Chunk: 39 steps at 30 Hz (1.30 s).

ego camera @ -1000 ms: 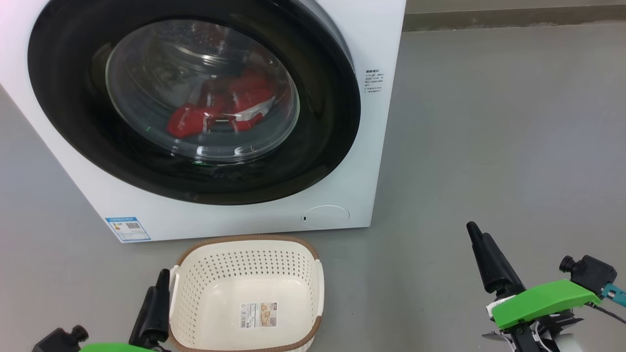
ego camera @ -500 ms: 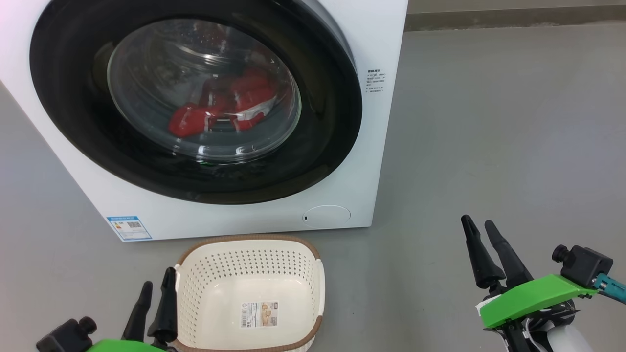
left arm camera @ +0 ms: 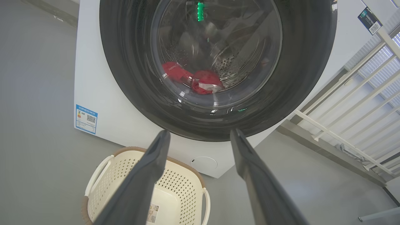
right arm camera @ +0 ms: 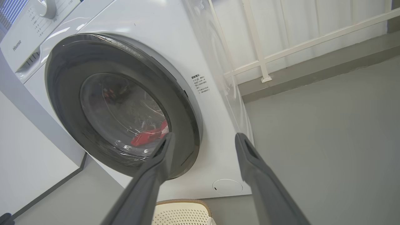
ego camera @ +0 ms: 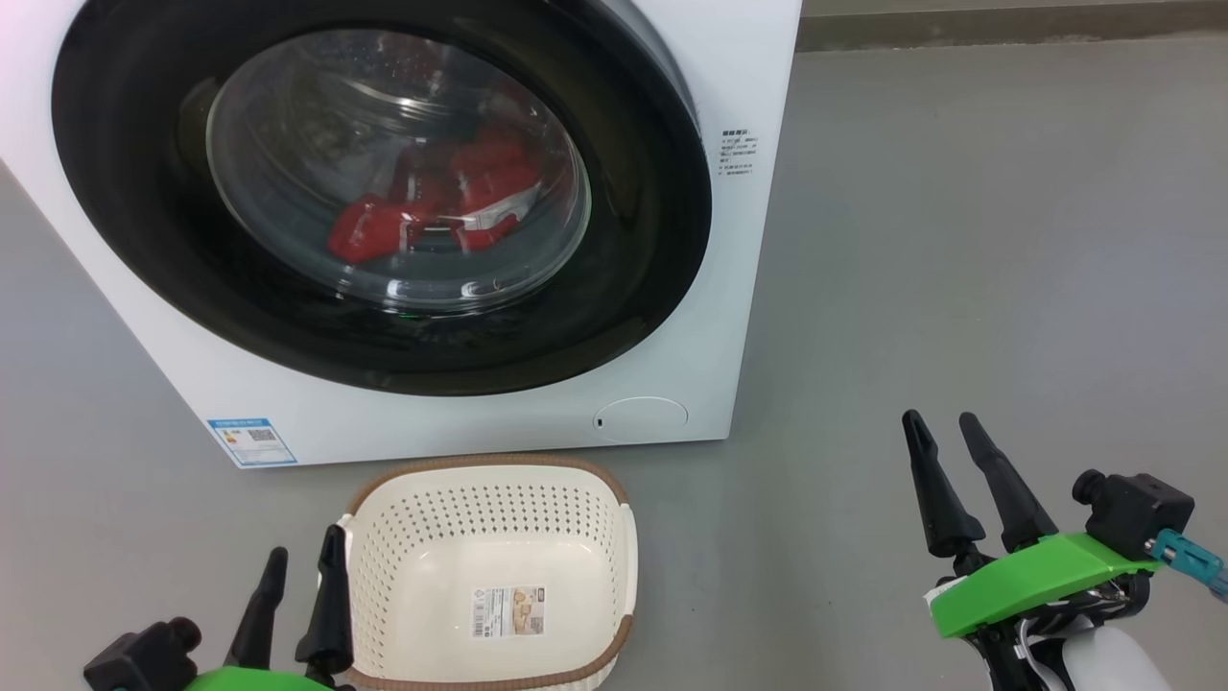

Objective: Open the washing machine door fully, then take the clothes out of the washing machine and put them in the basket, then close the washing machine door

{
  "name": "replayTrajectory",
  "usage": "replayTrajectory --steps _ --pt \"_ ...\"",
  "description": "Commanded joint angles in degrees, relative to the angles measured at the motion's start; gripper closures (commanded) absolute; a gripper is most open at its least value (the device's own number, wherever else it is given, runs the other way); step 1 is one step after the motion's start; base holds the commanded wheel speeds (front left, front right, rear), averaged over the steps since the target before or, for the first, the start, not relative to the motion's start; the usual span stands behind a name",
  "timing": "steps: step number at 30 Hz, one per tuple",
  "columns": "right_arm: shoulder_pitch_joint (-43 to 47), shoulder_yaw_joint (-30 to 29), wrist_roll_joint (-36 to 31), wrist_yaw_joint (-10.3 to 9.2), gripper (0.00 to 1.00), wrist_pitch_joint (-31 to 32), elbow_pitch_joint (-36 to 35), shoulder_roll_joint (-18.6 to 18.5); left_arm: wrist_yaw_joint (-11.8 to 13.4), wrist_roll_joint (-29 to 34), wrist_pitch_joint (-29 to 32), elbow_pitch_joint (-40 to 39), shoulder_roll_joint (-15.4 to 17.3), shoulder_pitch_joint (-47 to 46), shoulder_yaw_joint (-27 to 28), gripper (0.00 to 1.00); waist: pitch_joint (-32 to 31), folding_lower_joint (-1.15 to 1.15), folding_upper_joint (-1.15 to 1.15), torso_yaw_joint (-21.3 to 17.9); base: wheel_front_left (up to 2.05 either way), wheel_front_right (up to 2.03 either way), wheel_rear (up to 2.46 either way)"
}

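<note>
By my reading, none of the task is done yet. The large round washing machine door (ego camera: pixel 384 144), with its wide glossy black rim and bulging clear glass window, appears shut against the big white boxy front-loading washing machine (ego camera: pixel 743 288). It stands ahead of and above both sets of jaws. So every step is left: swinging the door fully open, lifting the laundry out, dropping it in the basket, and closing the door.

The soft bright red clothes with white trim (ego camera: pixel 432 206) lie heaped low in the steel drum behind the glass. They are well ahead of the left jaws and ahead and to the inner side of the right jaws. They look crumpled and bunched together.

The small cream-white perforated plastic basket with a brown woven-look rim (ego camera: pixel 484 464) stands on the grey floor (ego camera: pixel 959 240). It sits just beside the left jaws on their inner side, between them and the machine's front. It holds nothing but a paper label (ego camera: pixel 507 612) on its bottom.

The left jaws are spread wide and grip nothing. Whether their inner finger (ego camera: pixel 331 614) touches the basket's handle I cannot tell. The right jaws are equally wide and empty, their dark fingers (ego camera: pixel 935 499) over bare floor, well apart from the machine and the basket.
</note>
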Motion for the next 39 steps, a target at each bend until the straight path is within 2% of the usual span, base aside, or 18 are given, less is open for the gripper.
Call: replayTrajectory --steps 1,16,39 --pt "-2.85 0.83 -2.28 -0.03 0.0 -0.79 -1.45 -0.24 0.38 2.07 -0.77 -1.47 0.98 -2.77 1.35 0.0 -0.05 0.0 0.0 0.01 0.0 0.0 0.0" --pt "-3.91 1.58 -12.53 -0.04 0.0 -3.32 0.73 -0.26 0.93 11.99 -3.29 -1.97 0.68 -2.64 1.34 0.0 -0.59 0.0 0.0 0.07 0.0 0.0 0.0" --pt "-5.24 3.0 -25.66 -0.04 0.0 -6.87 0.13 -0.48 1.32 25.73 -6.83 -3.09 0.61 -3.3 1.26 0.0 0.41 0.0 0.0 0.19 0.0 0.0 0.0"
